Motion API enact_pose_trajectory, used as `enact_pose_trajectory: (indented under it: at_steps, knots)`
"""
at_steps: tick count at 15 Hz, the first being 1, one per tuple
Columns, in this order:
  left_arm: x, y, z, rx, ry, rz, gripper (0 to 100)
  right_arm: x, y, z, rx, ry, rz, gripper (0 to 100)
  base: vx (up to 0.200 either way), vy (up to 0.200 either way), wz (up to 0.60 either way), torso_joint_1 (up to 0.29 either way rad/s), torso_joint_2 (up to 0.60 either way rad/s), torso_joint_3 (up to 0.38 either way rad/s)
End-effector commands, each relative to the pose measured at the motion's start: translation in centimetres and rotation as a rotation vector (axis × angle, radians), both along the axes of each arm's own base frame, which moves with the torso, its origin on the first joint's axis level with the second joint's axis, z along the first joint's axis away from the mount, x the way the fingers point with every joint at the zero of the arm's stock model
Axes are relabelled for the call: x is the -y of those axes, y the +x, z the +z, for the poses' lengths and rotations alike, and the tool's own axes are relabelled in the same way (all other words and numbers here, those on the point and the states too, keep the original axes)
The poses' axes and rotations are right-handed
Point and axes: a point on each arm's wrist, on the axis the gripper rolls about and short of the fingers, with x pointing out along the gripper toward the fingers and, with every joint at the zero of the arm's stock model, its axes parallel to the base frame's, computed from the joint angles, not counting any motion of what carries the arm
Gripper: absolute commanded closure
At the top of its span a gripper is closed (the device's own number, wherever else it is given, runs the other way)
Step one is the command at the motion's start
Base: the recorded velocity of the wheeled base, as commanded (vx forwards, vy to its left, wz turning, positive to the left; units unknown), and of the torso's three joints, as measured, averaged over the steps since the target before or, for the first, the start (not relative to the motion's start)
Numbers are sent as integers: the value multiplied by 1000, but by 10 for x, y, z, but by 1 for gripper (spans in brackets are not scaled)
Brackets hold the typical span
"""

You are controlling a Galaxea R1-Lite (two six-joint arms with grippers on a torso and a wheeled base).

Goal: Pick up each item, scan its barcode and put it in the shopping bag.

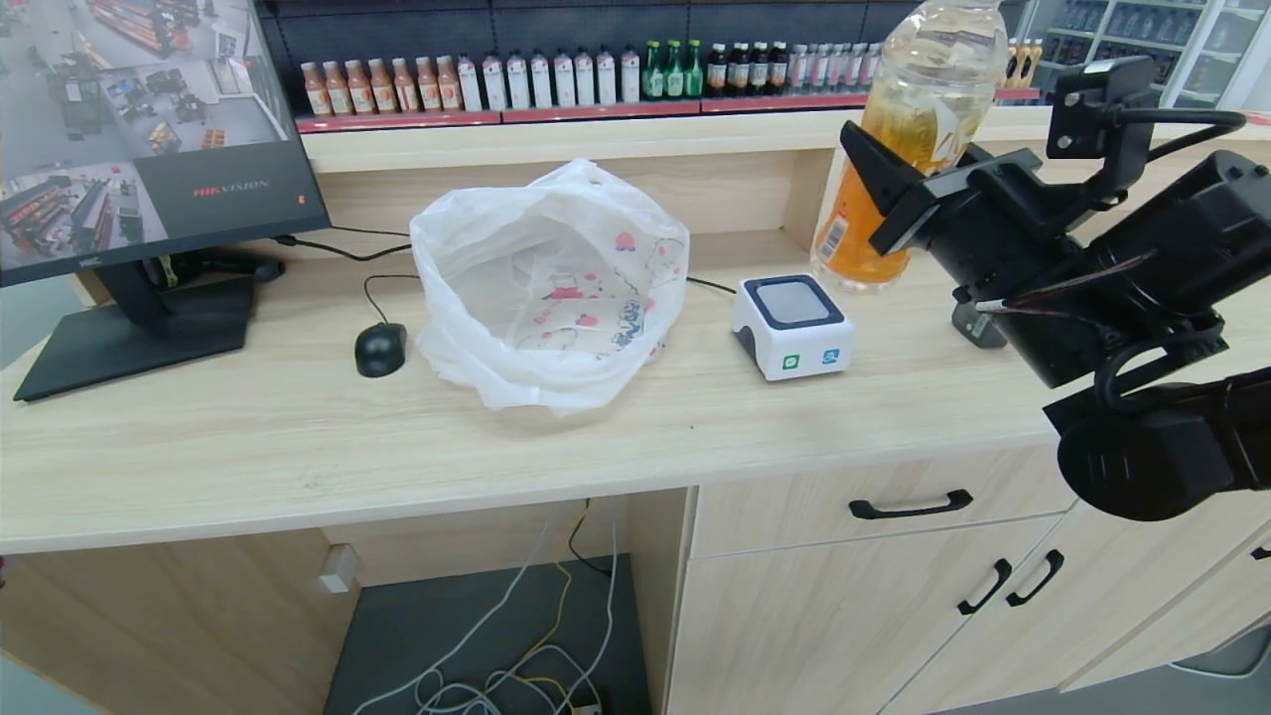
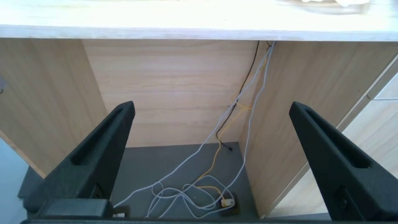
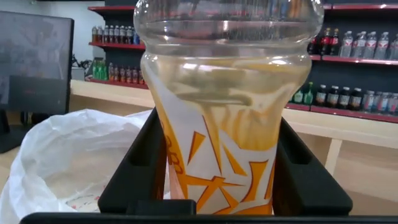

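The right claw (image 3: 219,180) is clamped round the labelled middle of the drink bottle (image 1: 923,89), just beside the scanner (image 1: 792,325) on its side away from the shopping bag (image 1: 551,288) — smooth, part-full plastic, likely sloshy and slippery — while the left claw (image 2: 211,155) gapes open.

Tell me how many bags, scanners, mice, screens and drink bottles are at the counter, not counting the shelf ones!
Shopping bag: 1
Scanner: 1
Mouse: 1
Screen: 1
Drink bottle, held in the right end effector: 1
Total: 5
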Motion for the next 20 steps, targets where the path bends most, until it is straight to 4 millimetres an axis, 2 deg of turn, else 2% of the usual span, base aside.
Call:
enact_pose_trajectory:
  at_steps: [1, 5, 13, 19, 20]
  knots:
    - [0, 0, 0, 0, 1, 0, 0, 0, 0, 0, 1, 7, 3, 100, 0, 0, 0, 0, 0, 0]
    - [0, 0, 0, 1, -1, 0, 0, 2, 0, 2, -16, 75, -26, 100, 0, 200, 0, -1, 1, 2]
    - [0, 0, 0, 1, -6, -1, 0, 5, -1, 5, -7, 78, -32, 100, 0, 200, 0, 1, 1, 2]
    - [0, 0, 0, 1, -4, -1, 0, 1, 0, 6, -44, 58, -14, 100, 0, 0, 0, 0, 0, 0]
    - [0, 0, 0, 1, -4, -1, 0, 0, 2, 11, -53, 54, -13, 100, 0, 0, 0, 0, 0, 0]
